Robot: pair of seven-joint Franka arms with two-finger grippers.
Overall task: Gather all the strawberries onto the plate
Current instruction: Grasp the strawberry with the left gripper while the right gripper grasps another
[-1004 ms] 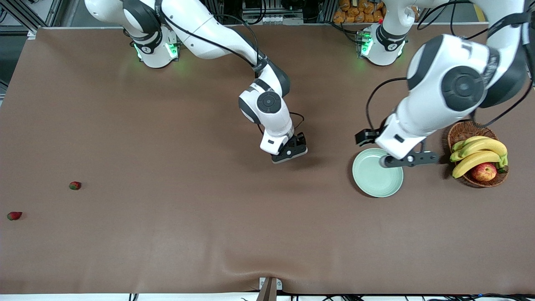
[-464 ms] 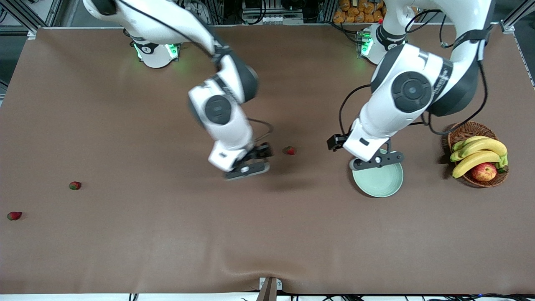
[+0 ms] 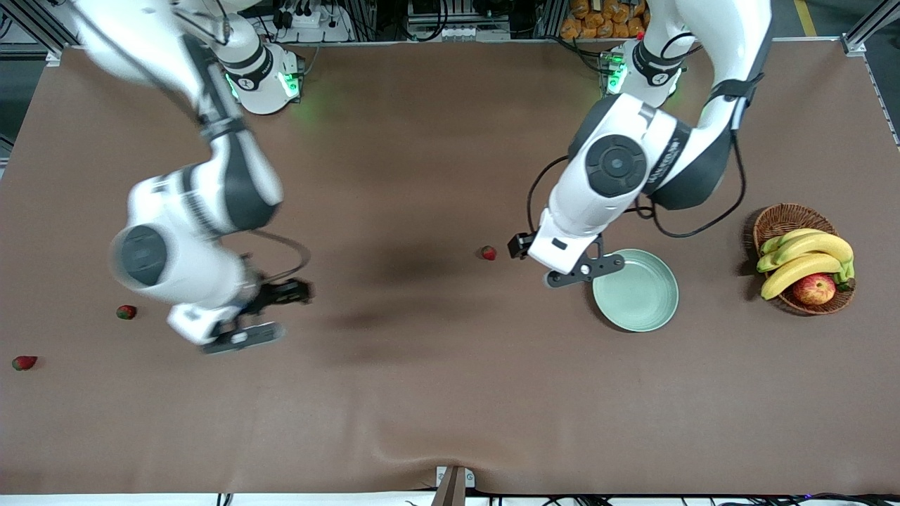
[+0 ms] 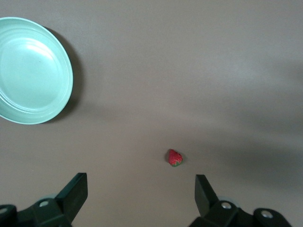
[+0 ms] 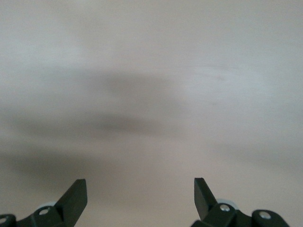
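Three strawberries lie on the brown table: one (image 3: 488, 252) near the middle, and two (image 3: 126, 311) (image 3: 24, 362) toward the right arm's end. The mint-green plate (image 3: 635, 289) is empty. My left gripper (image 3: 583, 270) is open and empty over the table, between the plate's rim and the middle strawberry. In the left wrist view, that strawberry (image 4: 174, 157) lies just ahead of the open left gripper (image 4: 141, 178), nearer one finger, with the plate (image 4: 33, 71) off to one side. My right gripper (image 3: 239, 337) is open and empty over bare table beside the two end strawberries; the right wrist view shows the right gripper (image 5: 139, 182) over blurred bare table.
A brown wicker basket (image 3: 780, 214) holding bananas (image 3: 805, 256) and a red-yellow apple (image 3: 813, 289) stands at the left arm's end of the table, beside the plate. The table's front edge has a small bracket (image 3: 453, 481).
My right arm has swung from the table's middle toward its own end, uncovering the middle strawberry. My left gripper has moved from over the plate toward that strawberry.
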